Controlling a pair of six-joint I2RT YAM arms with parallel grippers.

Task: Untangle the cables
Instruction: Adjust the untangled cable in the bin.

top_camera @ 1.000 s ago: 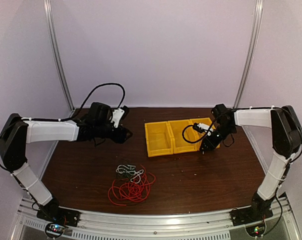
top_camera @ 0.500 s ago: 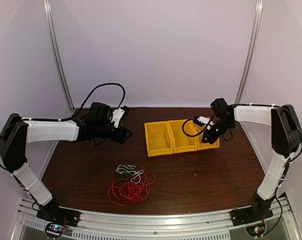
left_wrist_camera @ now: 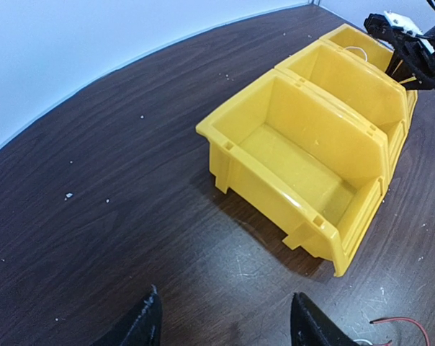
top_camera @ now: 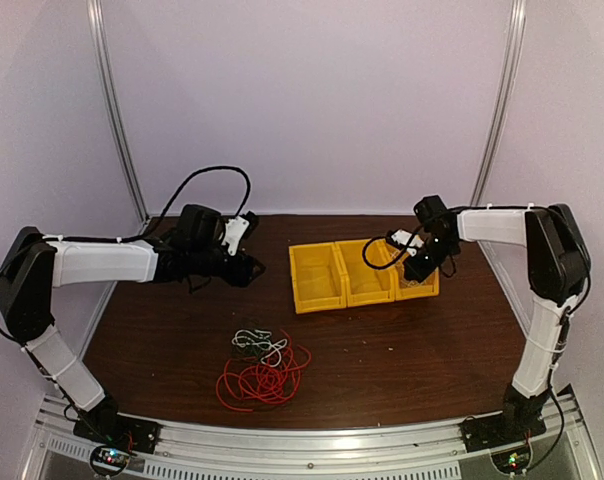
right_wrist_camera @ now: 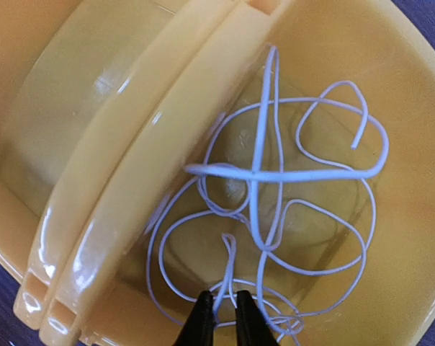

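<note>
Dark wood-grain table point(top_camera: 162, 340) within pale lilac walls point(top_camera: 312, 100): three yellow bins point(top_camera: 317, 300) at centre right, the rightmost holding a white cable point(right_wrist_camera: 275, 173) whose strand the nearly closed right gripper point(right_wrist_camera: 219, 321) straddles (grip indeterminable), the red cable point(top_camera: 267, 382) tangled at lower centre, the left gripper point(left_wrist_camera: 225, 328) spread.

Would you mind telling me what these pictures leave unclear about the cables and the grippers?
- Top view: the black cable is too small and dark to trace in the cable pile.
- Left wrist: the bottom edge cuts off all but a bit of red cable.
- Right wrist: the bottom edge cuts off the right gripper, so whether it pinches the white cable in the bin is unclear.
</note>
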